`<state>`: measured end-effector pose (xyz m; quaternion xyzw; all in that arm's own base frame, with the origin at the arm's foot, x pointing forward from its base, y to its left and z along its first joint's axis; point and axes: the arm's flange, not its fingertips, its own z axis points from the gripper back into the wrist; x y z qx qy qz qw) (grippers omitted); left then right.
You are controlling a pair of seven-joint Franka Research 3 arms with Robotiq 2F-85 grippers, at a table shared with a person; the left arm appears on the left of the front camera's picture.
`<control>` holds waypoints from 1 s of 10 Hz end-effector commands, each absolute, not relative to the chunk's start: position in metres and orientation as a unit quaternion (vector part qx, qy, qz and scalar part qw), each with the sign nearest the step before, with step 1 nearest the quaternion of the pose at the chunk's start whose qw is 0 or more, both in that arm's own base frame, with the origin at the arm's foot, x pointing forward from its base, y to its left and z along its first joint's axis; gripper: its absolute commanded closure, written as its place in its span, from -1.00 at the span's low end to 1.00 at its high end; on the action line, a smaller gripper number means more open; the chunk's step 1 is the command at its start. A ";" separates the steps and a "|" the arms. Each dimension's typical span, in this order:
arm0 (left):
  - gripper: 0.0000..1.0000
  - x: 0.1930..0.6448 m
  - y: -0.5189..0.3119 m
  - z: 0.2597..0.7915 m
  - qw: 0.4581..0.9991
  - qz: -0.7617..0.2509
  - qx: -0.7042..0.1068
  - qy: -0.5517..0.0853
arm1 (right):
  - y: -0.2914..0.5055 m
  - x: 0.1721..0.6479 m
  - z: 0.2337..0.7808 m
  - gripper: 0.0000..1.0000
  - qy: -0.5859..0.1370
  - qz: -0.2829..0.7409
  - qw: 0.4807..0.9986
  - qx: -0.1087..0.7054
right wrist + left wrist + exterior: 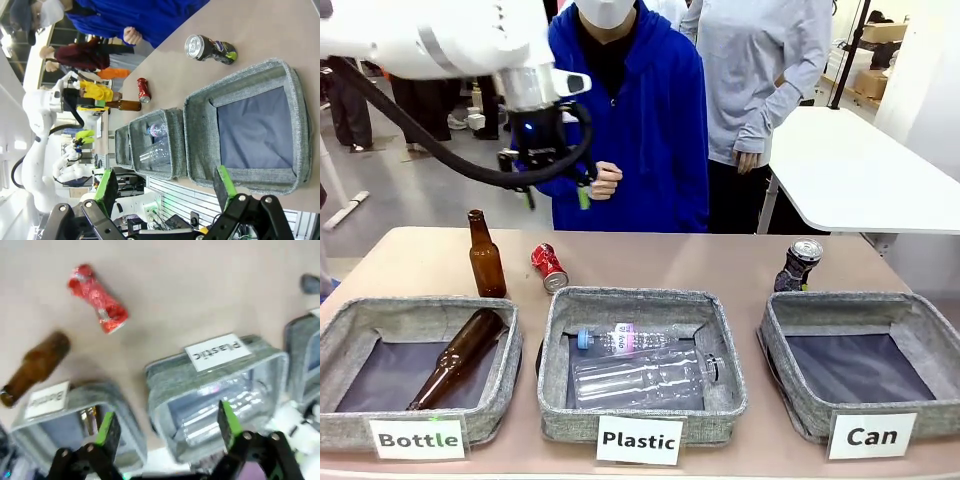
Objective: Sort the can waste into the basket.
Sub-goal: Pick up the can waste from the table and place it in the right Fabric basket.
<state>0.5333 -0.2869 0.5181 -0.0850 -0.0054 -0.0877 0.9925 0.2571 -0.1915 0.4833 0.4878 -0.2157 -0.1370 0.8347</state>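
Front: the left pincer [557, 195] hangs open, holding nothing, above the tabletop's [720, 260] far edge. The red can [549, 267] lies beside an upright bottle [486, 257]; the dark can [798, 265] stands just behind the Can basket [840, 306].
Left wrist: the left pincer [166, 412] gapes over the Plastic basket [165, 377], red can [97, 299] beyond.
Right wrist: the right pincer [165, 172] is open, holding nothing, near the Can basket [300, 125], dark can [210, 49] just beside it
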 end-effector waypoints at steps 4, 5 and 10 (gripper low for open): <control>-1.00 0.478 -0.317 0.454 0.993 -0.023 -0.018 -0.117 | -0.193 0.259 0.483 -1.00 -0.228 -0.126 0.829 0.494; -1.00 0.479 -0.321 0.448 0.991 0.001 -0.013 -0.130 | -0.193 0.259 0.483 -1.00 -0.228 -0.126 0.829 0.494; -1.00 0.542 -0.290 0.437 0.999 -0.035 0.012 -0.033 | -0.193 0.259 0.483 -1.00 -0.228 -0.126 0.829 0.494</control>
